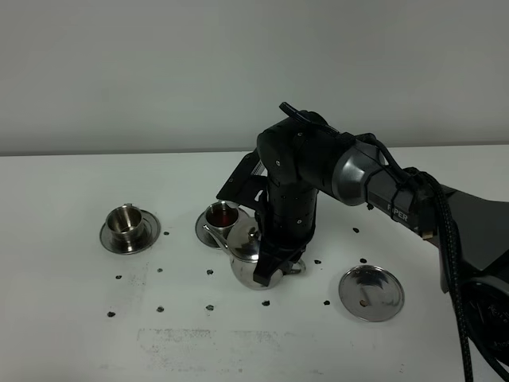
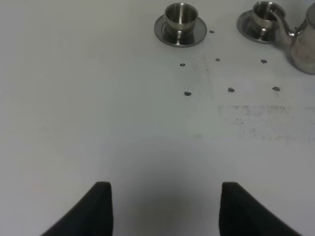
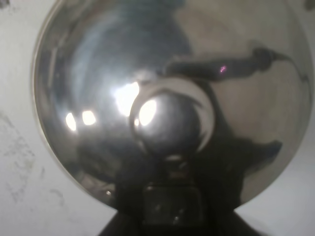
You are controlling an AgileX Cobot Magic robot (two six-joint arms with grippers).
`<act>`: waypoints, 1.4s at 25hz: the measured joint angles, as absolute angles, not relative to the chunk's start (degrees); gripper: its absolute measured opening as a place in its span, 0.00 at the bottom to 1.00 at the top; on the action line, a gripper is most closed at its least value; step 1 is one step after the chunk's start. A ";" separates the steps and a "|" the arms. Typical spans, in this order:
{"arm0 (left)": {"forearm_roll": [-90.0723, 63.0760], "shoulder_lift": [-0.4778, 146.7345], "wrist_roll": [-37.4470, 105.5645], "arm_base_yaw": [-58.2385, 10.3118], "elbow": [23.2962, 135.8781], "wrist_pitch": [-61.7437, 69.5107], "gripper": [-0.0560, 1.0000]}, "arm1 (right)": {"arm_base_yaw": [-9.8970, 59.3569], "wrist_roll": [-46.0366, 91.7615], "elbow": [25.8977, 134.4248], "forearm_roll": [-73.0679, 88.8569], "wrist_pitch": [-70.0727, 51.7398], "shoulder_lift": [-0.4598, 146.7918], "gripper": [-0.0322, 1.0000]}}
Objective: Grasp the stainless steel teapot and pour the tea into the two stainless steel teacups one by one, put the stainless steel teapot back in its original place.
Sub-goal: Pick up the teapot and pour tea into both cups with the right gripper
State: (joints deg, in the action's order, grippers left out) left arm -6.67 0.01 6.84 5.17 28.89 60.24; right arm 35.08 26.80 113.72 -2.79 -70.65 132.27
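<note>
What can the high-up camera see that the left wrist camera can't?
Only the high camera shows the right arm, the right hand shut on the teapot, and a saucer with no cup on it. Only the left wrist camera shows the left hand, which is open. Both show the teapot, the far teacup, the teacup by the spout, and dark specks on the table.

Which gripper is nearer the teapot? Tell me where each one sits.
Right. The right gripper is shut on the stainless steel teapot itself. The left gripper stands open over the table, far back from the teapot.
</note>
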 joint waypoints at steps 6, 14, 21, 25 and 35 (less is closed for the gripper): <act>-6.67 0.01 6.84 5.17 28.89 60.24 0.56 | 35.08 26.95 113.72 -2.20 -70.65 132.48 0.23; -6.67 0.01 6.84 5.17 28.89 60.24 0.56 | 35.08 27.13 113.80 -3.65 -70.65 132.43 0.23; -6.67 0.01 6.84 5.17 28.89 60.24 0.56 | 35.53 27.02 120.14 -8.84 -70.71 132.39 0.23; -6.67 0.01 6.84 5.17 28.89 60.24 0.56 | 35.60 27.80 124.90 -9.62 -70.77 132.37 0.23; -6.67 0.01 6.84 5.17 28.89 60.24 0.56 | 35.60 32.05 128.98 -11.93 -70.89 132.08 0.23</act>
